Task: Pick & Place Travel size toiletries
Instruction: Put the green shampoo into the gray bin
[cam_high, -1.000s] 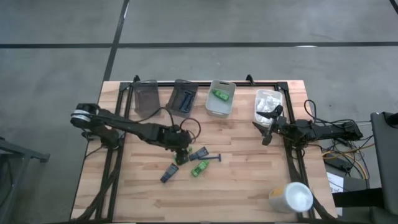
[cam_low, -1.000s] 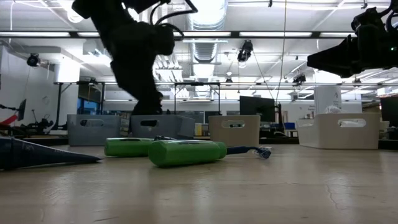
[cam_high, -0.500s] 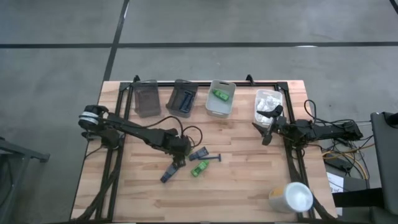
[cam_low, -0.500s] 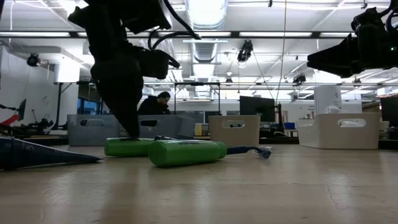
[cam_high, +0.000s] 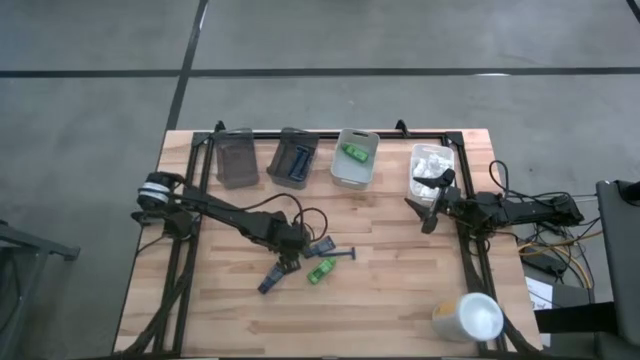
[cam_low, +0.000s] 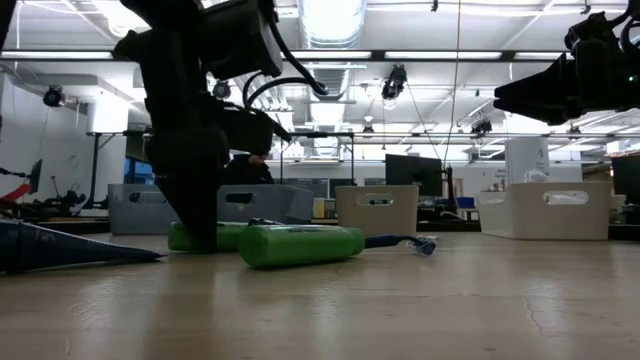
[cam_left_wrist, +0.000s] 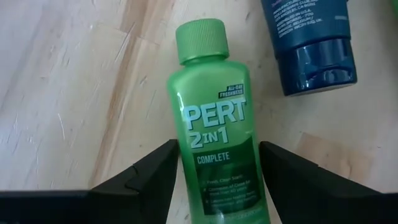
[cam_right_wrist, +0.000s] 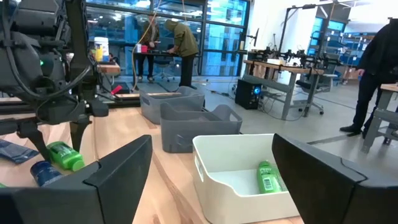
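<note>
1. Green shampoo bottle (cam_left_wrist: 214, 124), capped, lying flat on the wooden table (cam_high: 400, 300) near its centre. The left gripper (cam_left_wrist: 214, 171) is down over it, fingers spread to either side of the body and not visibly pressing it.
2. Step in hand, by judgement: grasp of this bottle. Next move calls for closing the fingers squarely, then a lift and carry to the white bin (cam_high: 354, 160) at the far edge, which already holds a green bottle.
3. Dark blue tube (cam_left_wrist: 311, 37) lies just beside the bottle; a blue razor (cam_high: 338, 252) lies to the right.
4. Right gripper (cam_high: 427, 212) waits open at the right side, beside the bin of white packets (cam_high: 432, 168).
5. Surface: pale wood planks, dark frame rails.
6. Room: workshop, ceiling lights, benches, people standing far behind.
</note>
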